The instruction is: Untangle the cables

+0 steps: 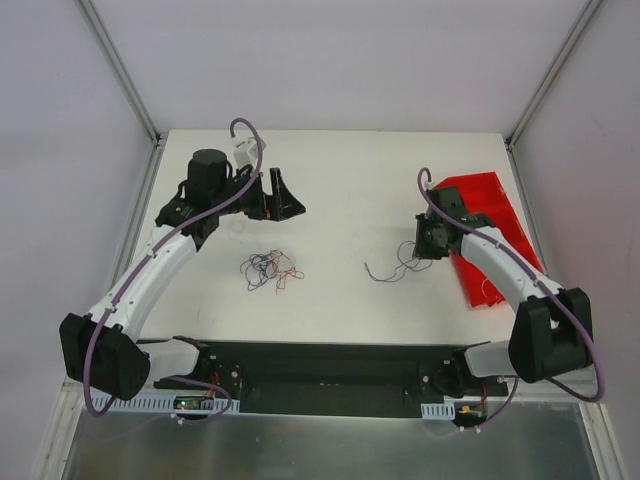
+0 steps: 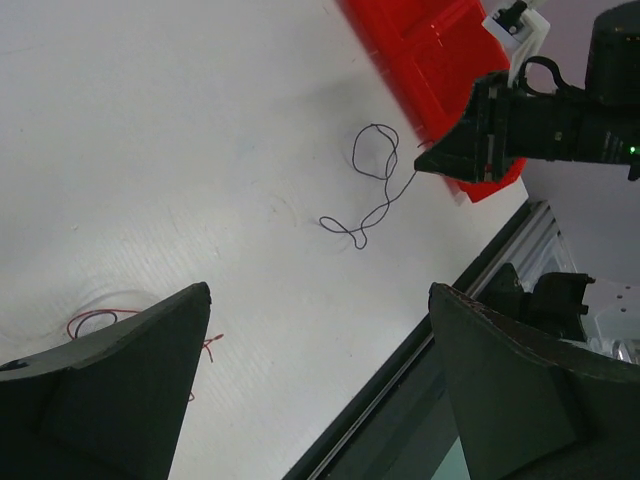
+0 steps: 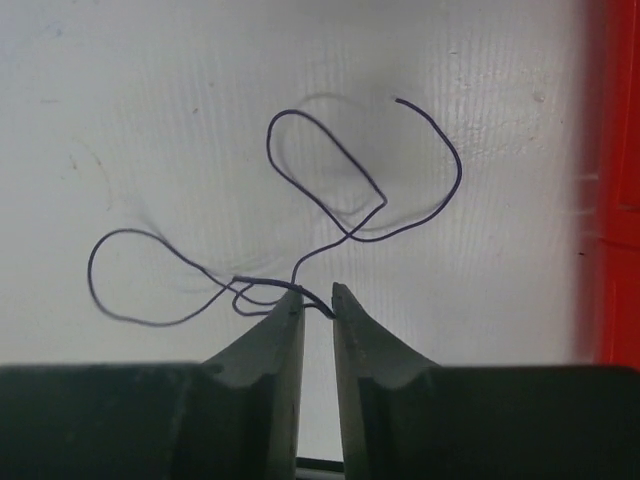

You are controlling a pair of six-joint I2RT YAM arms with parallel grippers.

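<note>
One dark purple strand of the cables lies in loose loops on the white desk, right of centre, with one end running up into the right jaws. In the right wrist view these are drawn almost together, nipping the wire at their tips. Just to the right of it sits a red tray. The right arm folds out to an elbow at the desk's near right corner, then reaches forward and inward, its wrist low over the tray's inner edge. The remaining cables, red and dark strands in a small tangle, rest left of centre, well apart from the held strand. Behind the tangle the left jaws hang above the desk, spread wide and holding nothing. The left arm runs from an elbow at the near left corner diagonally forward, with its wrist turned toward the desk's middle.
</note>
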